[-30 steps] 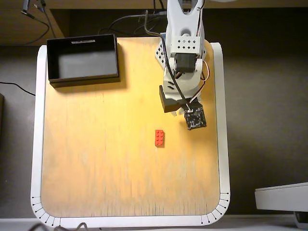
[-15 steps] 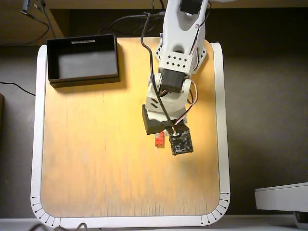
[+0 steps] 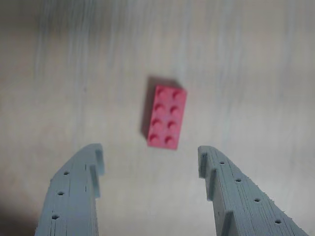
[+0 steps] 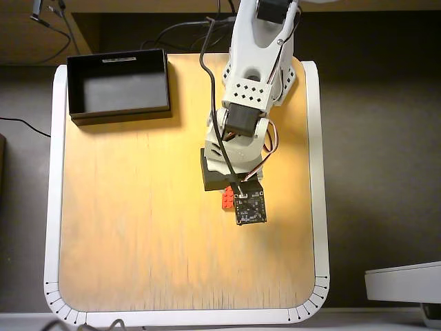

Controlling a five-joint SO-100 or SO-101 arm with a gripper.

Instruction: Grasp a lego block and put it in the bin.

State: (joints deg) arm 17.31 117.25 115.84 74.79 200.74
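My grey two-finger gripper [image 3: 150, 162] is partly open and holds nothing. The small red studded plastic lego block [image 3: 167, 116] lies flat on the pale wooden table [image 3: 256, 73], just ahead of my fingertips, roughly centred between them, its long axis pointing almost straight away from me.

Arm [image 4: 251, 76] stretched fwd from top edge in overhead view, wrist bent down. Hand [image 3: 150, 164] partly open in wrist view, both grey fingers [image 3: 74, 191] spread apart, gripping nothing, tips pointing downward.
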